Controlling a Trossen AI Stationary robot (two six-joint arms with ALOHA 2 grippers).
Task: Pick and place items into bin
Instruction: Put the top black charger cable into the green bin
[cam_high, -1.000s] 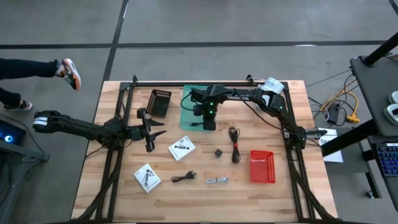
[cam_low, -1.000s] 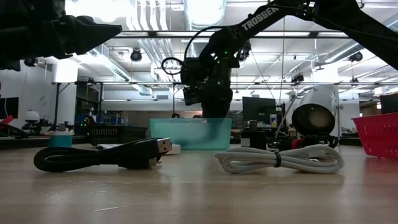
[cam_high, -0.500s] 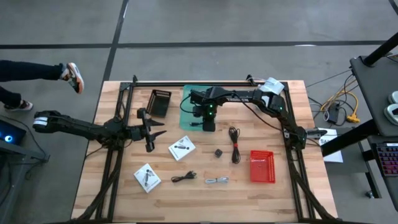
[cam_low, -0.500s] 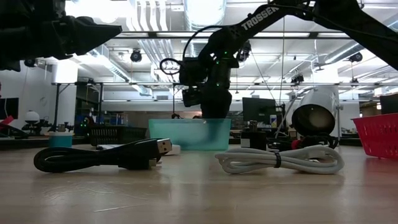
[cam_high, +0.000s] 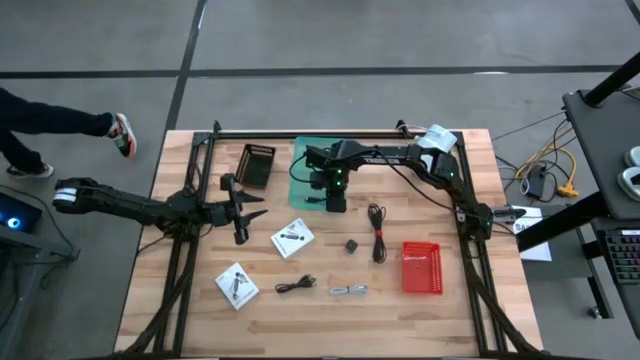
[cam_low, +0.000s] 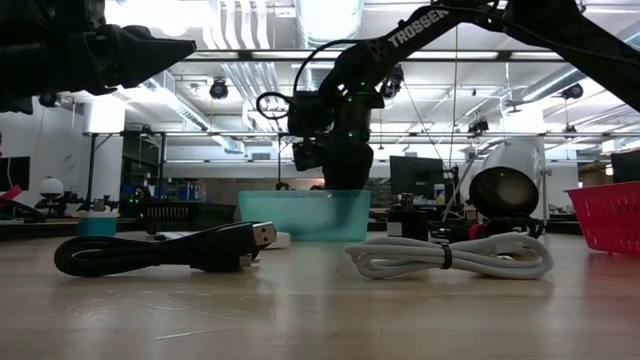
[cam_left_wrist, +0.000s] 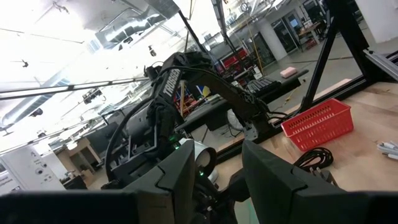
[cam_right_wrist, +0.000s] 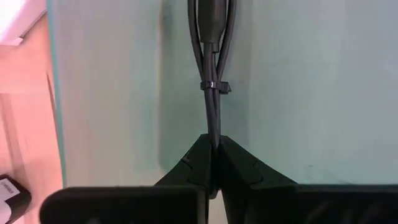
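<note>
right tool (cam_right_wrist: 214, 155) clamped on a black cable (cam_right_wrist: 213, 68) over the teal bin (cam_right_wrist: 311, 93); next you open and drop it.

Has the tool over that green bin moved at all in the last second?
Yes, slightly: the right tool has drifted a little left and toward the green bin's middle, holding a black cable.

the right gripper (cam_high: 334, 203) hangs over the teal bin (cam_high: 300, 172), pinching a black cable (cam_right_wrist: 212, 93) above its bare floor. bare wood separates the white packets (cam_high: 292, 238), dark cube (cam_high: 351, 245) and red basket (cam_high: 421, 267); gaps look passable, probably.
</note>
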